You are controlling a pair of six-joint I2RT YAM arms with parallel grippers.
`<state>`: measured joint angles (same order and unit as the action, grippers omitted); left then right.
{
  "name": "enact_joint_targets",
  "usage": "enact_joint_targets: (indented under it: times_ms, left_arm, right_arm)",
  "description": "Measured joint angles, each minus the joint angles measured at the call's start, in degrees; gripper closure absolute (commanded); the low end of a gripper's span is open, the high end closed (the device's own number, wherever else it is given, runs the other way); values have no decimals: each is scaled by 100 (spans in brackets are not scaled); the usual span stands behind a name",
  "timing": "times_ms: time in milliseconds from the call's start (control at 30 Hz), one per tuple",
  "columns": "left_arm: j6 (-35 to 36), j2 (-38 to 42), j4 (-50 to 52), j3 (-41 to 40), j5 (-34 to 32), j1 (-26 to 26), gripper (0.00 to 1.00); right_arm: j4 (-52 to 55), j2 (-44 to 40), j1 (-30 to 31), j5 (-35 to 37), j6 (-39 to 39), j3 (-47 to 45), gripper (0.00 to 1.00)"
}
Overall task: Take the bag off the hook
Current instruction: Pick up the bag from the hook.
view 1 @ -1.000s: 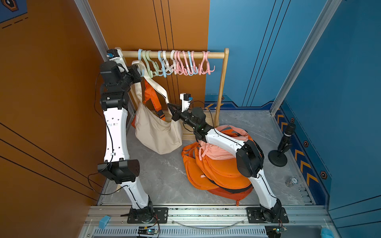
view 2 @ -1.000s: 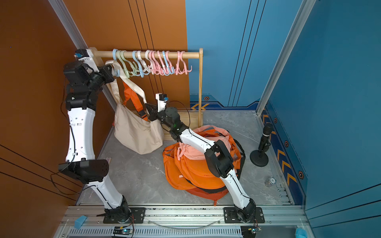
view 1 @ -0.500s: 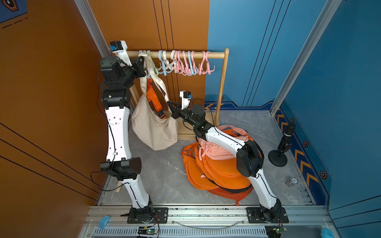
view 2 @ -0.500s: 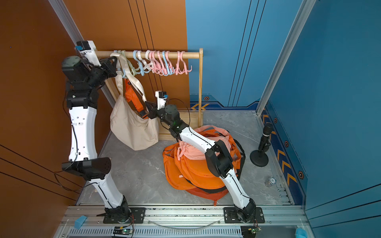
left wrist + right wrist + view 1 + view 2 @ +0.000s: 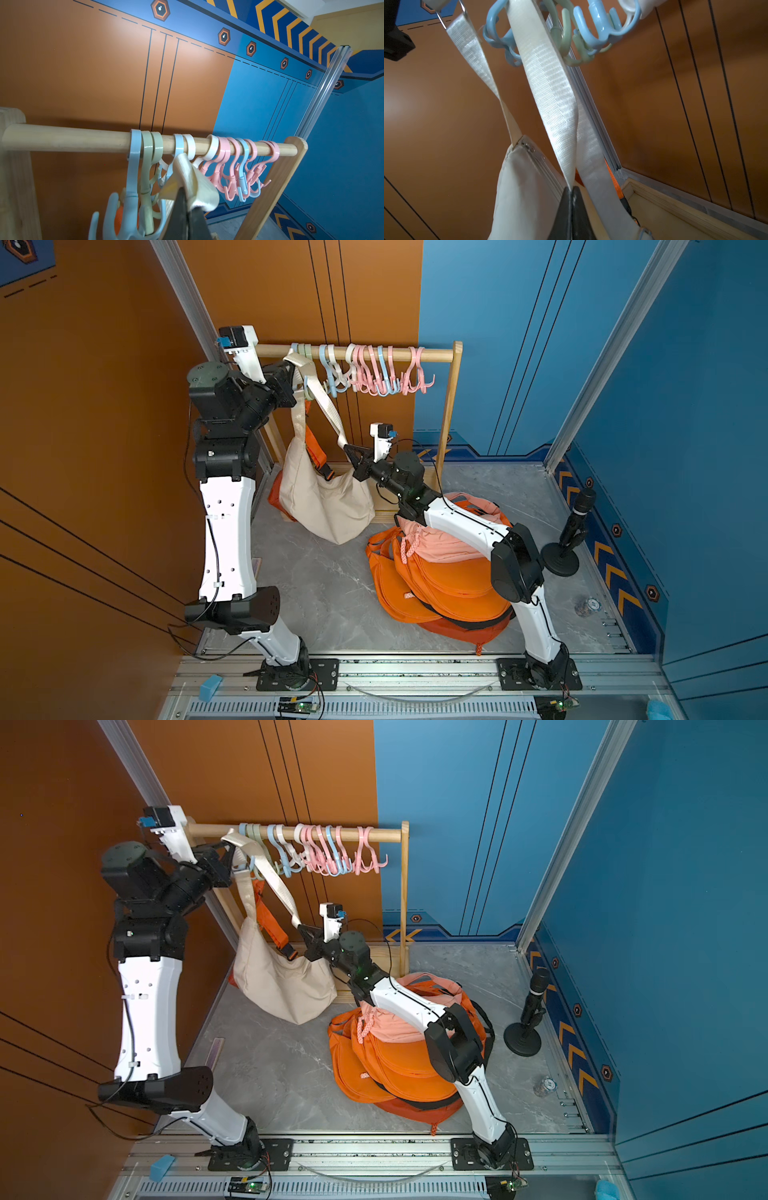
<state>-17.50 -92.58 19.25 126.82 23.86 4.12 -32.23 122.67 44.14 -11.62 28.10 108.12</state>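
Grey floor [image 5: 332,593]; beige bag [image 5: 328,506] hangs, strap [image 5: 328,410] pinched by left hand [image 5: 289,373], right hand [image 5: 350,449].

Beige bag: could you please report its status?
Left gripper, right gripper shut on strap. Beige bag hanging from strap. Blue hook close beside strap.

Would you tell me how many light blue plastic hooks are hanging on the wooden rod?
3. One light blue plastic hook heads the row at the robot's left; another hangs just beyond the two green hooks; the third sits among the pink hooks. None appears hidden.
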Motion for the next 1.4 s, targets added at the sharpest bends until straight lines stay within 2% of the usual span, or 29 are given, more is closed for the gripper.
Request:
enact_joint_targets:
  times_ms: [133, 267, 400, 733, 900, 1167, 1400]
  left_arm:
    - [59, 249, -140, -372, -24, -9, 100]
    - [81, 162, -181, -326, -52, -7, 100]
    - [103, -247, -164, 129, -83, -7, 100]
    - [96, -1429, -15, 1377, -85, -50, 100]
    - [90, -1657, -7, 1659, -83, -81, 100]
    - [33, -1384, 76, 1532, -11, -94, 100]
    - [162, -199, 13, 525, 2, -310, 100]
  right_arm:
    - [-103, -275, 2, 79, -48, -282, 100]
    - [-122, -332, 0, 136, -111, -337, 100]
    - [0, -278, 0, 138, -125, -208, 100]
    - [442, 413, -125, 133, -125, 911, 100]
    - [636, 551, -264, 133, -125, 1134, 100]
    - [664, 393, -321, 129, -210, 883, 100]
    - [706, -448, -208, 131, -496, 205, 100]
